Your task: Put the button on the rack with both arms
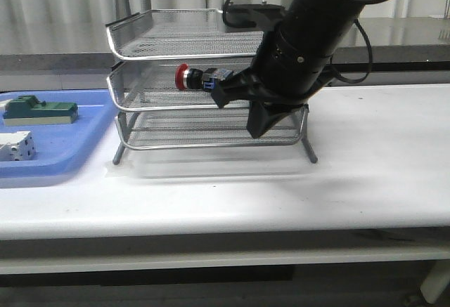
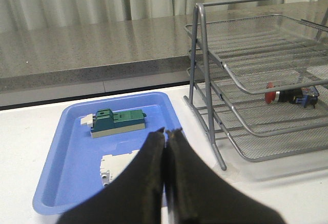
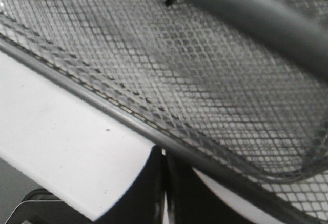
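The button (image 1: 200, 77), with red cap, black body and blue rear block, lies on its side on the middle tier of the silver wire-mesh rack (image 1: 116, 75). It also shows in the left wrist view (image 2: 289, 97). My right gripper (image 1: 255, 131) is shut and empty, pointing down in front of the rack's right side, just right of the button. In the right wrist view its shut fingers (image 3: 154, 183) sit just under a tier's rim wire (image 3: 128, 124). My left gripper (image 2: 166, 130) is shut and empty held high in front of the blue tray, left of the rack (image 2: 202, 55).
A flat blue tray (image 1: 91, 131) lies left of the rack with a green block (image 1: 39, 110) and a white block (image 1: 17, 145) in it; all three show in the left wrist view: tray (image 2: 66, 147), green block (image 2: 118, 121), white block (image 2: 115, 165). A grey counter runs behind the table.
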Motion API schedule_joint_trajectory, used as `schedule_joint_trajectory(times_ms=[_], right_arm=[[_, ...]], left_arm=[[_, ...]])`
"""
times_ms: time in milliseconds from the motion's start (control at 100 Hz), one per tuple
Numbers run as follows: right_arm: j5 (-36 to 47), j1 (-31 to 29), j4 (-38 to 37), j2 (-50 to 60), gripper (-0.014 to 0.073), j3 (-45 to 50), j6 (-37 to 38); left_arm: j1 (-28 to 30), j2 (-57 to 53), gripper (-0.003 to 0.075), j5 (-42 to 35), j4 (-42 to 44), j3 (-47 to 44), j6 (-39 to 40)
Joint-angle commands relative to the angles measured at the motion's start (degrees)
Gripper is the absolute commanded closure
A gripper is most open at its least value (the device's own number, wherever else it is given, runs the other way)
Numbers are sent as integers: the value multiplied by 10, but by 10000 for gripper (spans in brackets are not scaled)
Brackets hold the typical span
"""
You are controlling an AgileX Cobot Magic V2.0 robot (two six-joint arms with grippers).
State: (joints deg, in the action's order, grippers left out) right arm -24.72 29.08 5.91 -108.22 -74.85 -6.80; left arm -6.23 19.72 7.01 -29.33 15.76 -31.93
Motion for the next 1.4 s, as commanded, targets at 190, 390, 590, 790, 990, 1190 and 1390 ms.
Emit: schedule_joint_trajectory(times_ms=[190,390,590,790,990,1190,1390], right_arm=[[62,-5,-18,28,650,-30,-4],[53,-5,-18,28,650,-30,-4],[2,-4,-17,35,650,-30,0],[-38,-4,-18,57,650,-30,24],[-63,-4,-19,105,650,-29,37],[-74,-5,-59,159,650,-5,68],[-71,-5,-155,229,650,52,152]], left_arm=[[1,3,741,-42,-6,15,6],[1,3,741,-42,-6,15,6],[1,3,741,-42,-6,15,6],[1,3,741,-42,-6,15,6],[1,3,741,-42,-6,15,6],[1,3,741,-42,-6,15,6],[1,3,741,-42,-6,15,6]])
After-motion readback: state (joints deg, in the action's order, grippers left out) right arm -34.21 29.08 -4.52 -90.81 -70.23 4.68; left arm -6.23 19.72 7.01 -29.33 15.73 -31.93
